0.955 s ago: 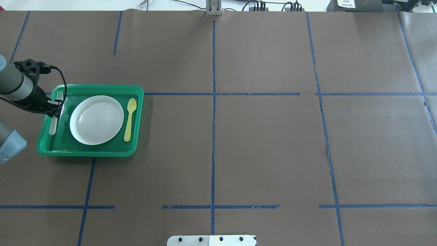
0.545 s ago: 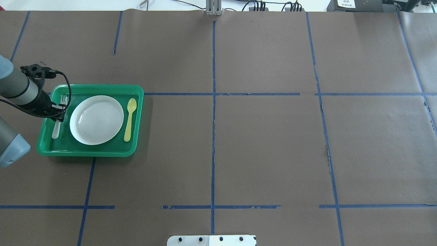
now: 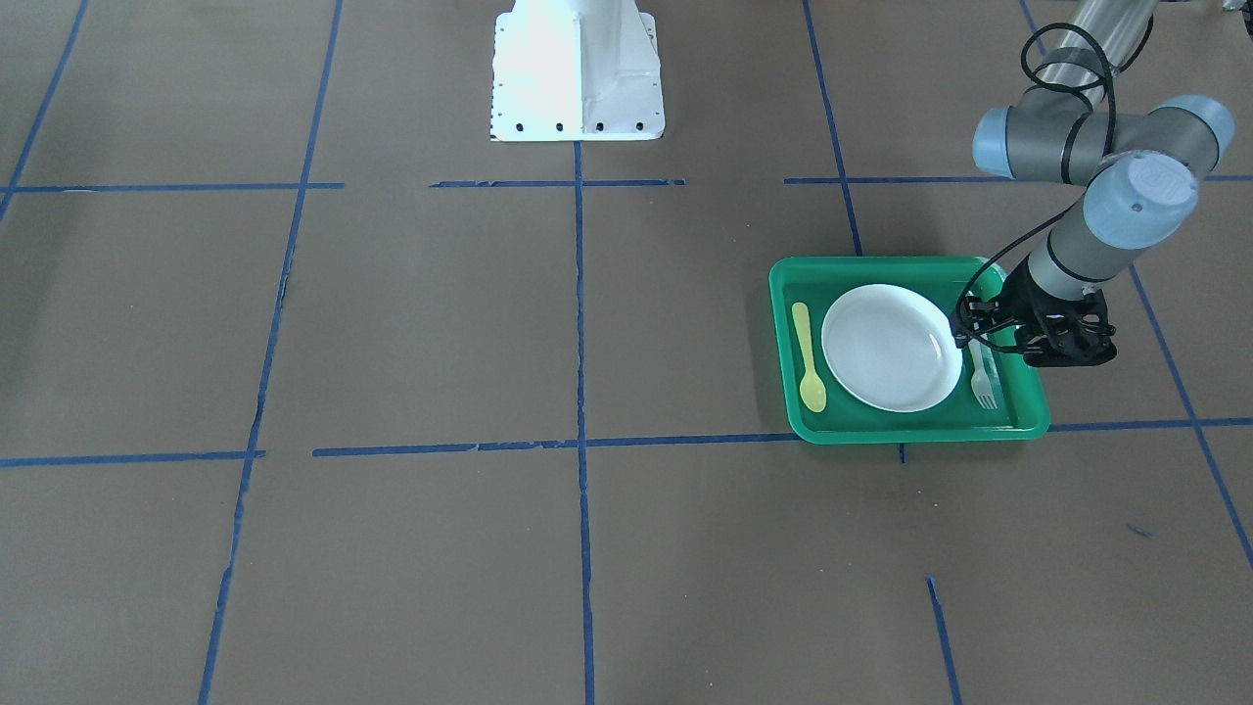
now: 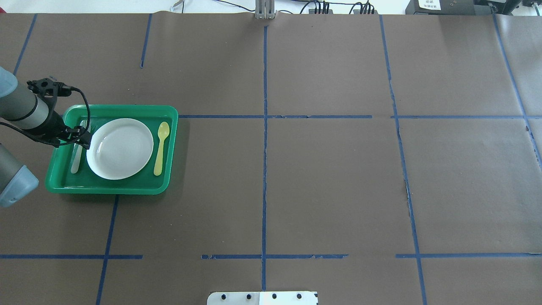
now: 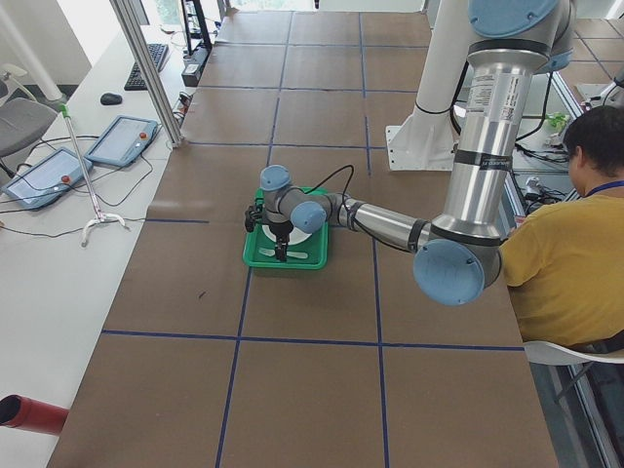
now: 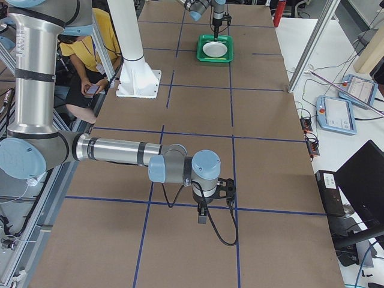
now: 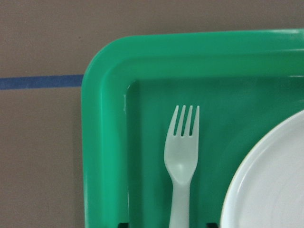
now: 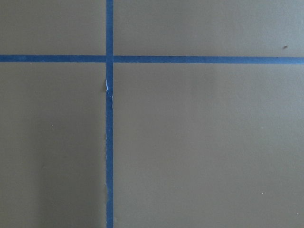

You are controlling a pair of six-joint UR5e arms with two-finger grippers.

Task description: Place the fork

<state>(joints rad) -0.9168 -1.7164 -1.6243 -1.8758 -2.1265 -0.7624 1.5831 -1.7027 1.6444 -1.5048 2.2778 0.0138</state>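
The whitish translucent fork point(image 4: 76, 159) lies flat in the green tray point(image 4: 127, 187), just left of the white plate point(image 4: 120, 148), tines pointing away from the robot. It also shows in the front-facing view point(image 3: 983, 382) and in the left wrist view point(image 7: 182, 156). My left gripper point(image 4: 83, 140) hangs low over the fork's handle by the plate's rim. In the left wrist view its two fingertips point(image 7: 123, 224) stand apart on either side of the handle, so it is open. My right gripper point(image 6: 202, 217) shows only in the exterior right view, and I cannot tell whether it is open or shut.
A yellow spoon point(image 4: 161, 147) lies in the tray on the plate's right. The tray sits at the table's left on brown paper marked with blue tape lines. The robot's white base plate point(image 3: 576, 69) stands mid-table. A seated person point(image 5: 575, 234) is beside the table.
My left gripper and the fork have moved right and slightly nearer, toward the plate. The fork now lies close beside the plate's left rim.
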